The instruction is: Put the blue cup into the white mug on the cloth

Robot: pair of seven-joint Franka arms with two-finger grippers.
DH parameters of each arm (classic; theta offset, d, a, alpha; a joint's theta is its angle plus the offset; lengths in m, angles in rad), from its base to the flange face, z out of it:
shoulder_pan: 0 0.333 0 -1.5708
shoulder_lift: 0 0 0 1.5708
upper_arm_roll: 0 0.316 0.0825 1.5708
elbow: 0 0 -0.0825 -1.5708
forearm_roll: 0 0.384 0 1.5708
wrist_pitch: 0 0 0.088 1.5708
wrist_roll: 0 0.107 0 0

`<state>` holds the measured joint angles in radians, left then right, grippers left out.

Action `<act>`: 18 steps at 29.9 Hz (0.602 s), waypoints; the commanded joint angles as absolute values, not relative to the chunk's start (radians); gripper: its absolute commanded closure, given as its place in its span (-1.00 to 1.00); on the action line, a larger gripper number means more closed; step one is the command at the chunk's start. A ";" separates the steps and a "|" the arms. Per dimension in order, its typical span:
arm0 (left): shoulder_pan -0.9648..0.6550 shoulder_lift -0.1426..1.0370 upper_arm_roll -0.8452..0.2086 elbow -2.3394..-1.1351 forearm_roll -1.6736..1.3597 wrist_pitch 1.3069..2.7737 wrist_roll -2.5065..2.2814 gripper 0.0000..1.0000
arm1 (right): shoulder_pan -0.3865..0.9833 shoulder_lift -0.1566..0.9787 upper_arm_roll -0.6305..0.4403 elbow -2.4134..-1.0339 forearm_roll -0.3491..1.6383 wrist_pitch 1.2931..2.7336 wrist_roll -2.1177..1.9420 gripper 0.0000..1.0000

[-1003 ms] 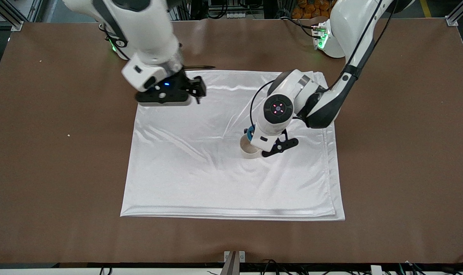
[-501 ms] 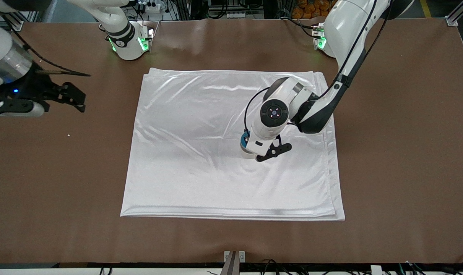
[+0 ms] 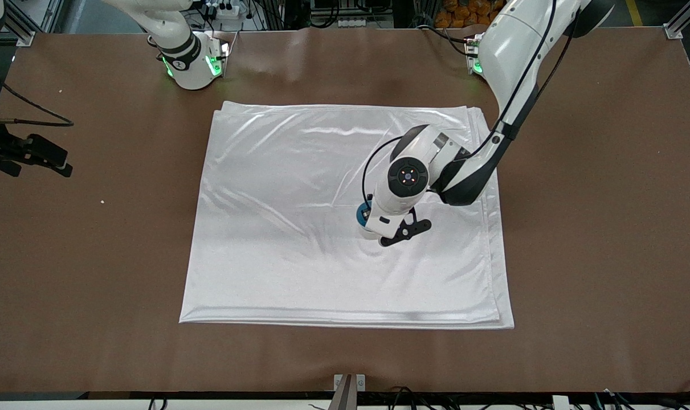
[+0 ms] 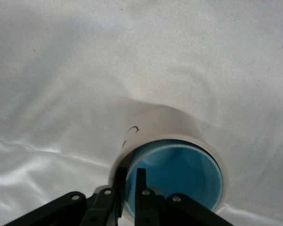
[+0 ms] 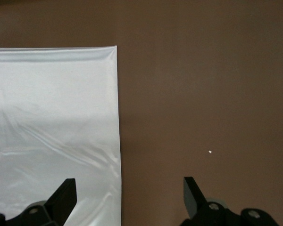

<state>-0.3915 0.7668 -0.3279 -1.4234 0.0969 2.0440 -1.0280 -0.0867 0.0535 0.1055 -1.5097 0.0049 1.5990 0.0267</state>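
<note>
The white mug [image 4: 160,125] stands on the cloth [image 3: 299,256], toward the left arm's end, with a small dark mark on its side. The blue cup [image 4: 179,174] sits inside the mug, its bright blue inside showing. My left gripper [image 4: 130,181] is shut on the blue cup's rim, one finger inside the cup and one between cup and mug wall. In the front view the left gripper [image 3: 373,223] covers most of the mug, and a sliver of the blue cup [image 3: 360,215] shows. My right gripper [image 3: 37,156] is open and empty over the bare table at the right arm's end.
The brown table [image 3: 595,228] surrounds the cloth on all sides. The right wrist view shows a corner of the cloth [image 5: 52,108], bare table [image 5: 203,94] and a small white speck [image 5: 210,151] to the right of the open right gripper's right-hand fingertip.
My right arm has swung from over the cloth's corner out over the bare table at its own end. My left gripper has shifted slightly and brought the blue cup down into the mug.
</note>
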 commanded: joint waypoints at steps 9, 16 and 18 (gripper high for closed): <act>-0.388 0.721 -0.316 -1.424 0.127 2.056 -0.976 -1.00 | -0.049 0.021 0.072 -1.543 0.020 1.609 0.014 -1.00; -0.357 0.657 -0.296 -1.422 0.127 2.056 -0.969 -1.00 | -0.048 0.021 0.071 -1.543 0.020 1.608 0.014 -1.00; -0.342 0.638 -0.290 -1.422 0.127 2.056 -0.966 -1.00 | -0.048 0.021 0.069 -1.543 0.020 1.608 0.014 -1.00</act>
